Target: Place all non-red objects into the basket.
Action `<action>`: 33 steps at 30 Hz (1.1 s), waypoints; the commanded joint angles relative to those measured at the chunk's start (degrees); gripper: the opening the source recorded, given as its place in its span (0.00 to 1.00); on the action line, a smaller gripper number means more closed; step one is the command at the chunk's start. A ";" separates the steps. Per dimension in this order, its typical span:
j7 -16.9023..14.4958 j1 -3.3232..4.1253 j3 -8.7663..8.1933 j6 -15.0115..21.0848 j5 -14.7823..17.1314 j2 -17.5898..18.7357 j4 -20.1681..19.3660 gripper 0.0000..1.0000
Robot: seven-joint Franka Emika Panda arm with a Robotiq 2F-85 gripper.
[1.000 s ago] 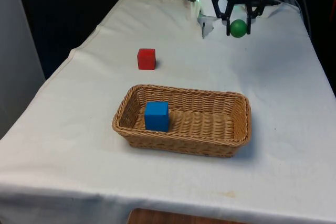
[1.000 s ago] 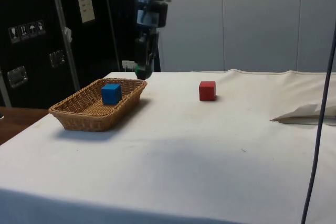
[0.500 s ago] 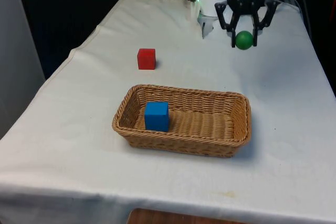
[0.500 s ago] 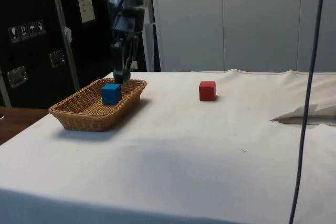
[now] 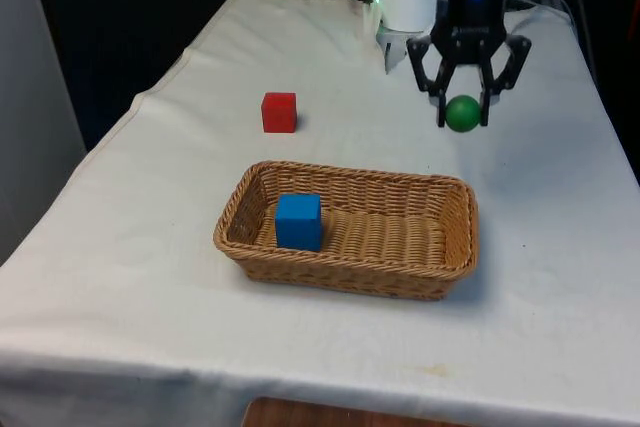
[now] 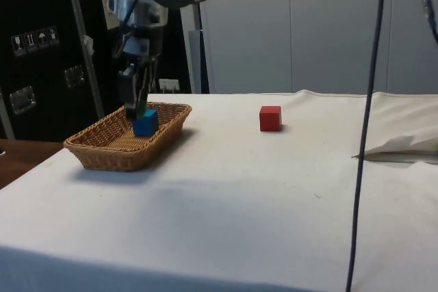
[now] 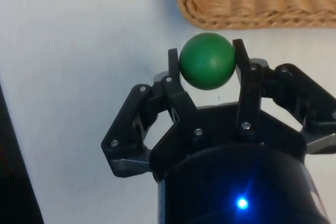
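One non-red item, the blue cube (image 5: 298, 221), is already lodged in the woven wicker basket (image 5: 452, 237), while the small green ball (image 5: 461, 113) is clamped in the black claw (image 5: 461, 117) above the cloth just short of the basket's rim, its drop outstanding, and the red cube (image 5: 279, 112) is rightly left well aside.

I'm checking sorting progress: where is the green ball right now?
The green ball is gripped in the gripper, in the air beyond the basket's far rim toward the front view's right, not yet over the basket.
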 commanded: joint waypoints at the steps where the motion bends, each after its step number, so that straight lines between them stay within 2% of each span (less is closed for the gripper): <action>1: -0.11 -0.06 0.00 0.00 0.17 0.69 0.69 0.00; 2: -1.38 -0.86 0.63 -0.23 1.60 2.58 2.69 0.00; 7: -2.18 -1.66 0.52 -0.17 2.29 6.93 6.93 0.00; 8: -1.15 -0.86 -0.34 0.00 1.26 6.59 6.47 0.00; 9: -2.46 -1.83 0.52 -0.11 2.52 7.68 7.62 0.00; 13: -4.35 -2.46 -0.06 -0.23 4.24 11.06 10.94 0.00; 15: -5.21 -2.64 -0.40 -0.34 4.93 12.26 12.15 0.00; 16: -4.58 -1.89 -1.20 0.00 4.47 12.26 11.92 0.00; 17: -5.56 -2.75 -0.57 -0.46 5.21 12.83 12.66 0.00; 22: -7.73 -3.50 -1.78 -0.92 6.65 15.70 15.53 0.00; 24: -8.48 -3.67 -2.23 -1.15 7.16 16.62 16.44 0.00; 25: -7.68 -2.81 -2.81 -0.40 6.65 16.16 15.64 0.00; 26: -8.71 -3.72 -2.41 -1.26 7.39 16.96 16.84 0.00; 33: -9.22 -4.07 -3.15 -2.29 7.79 20.17 20.23 0.00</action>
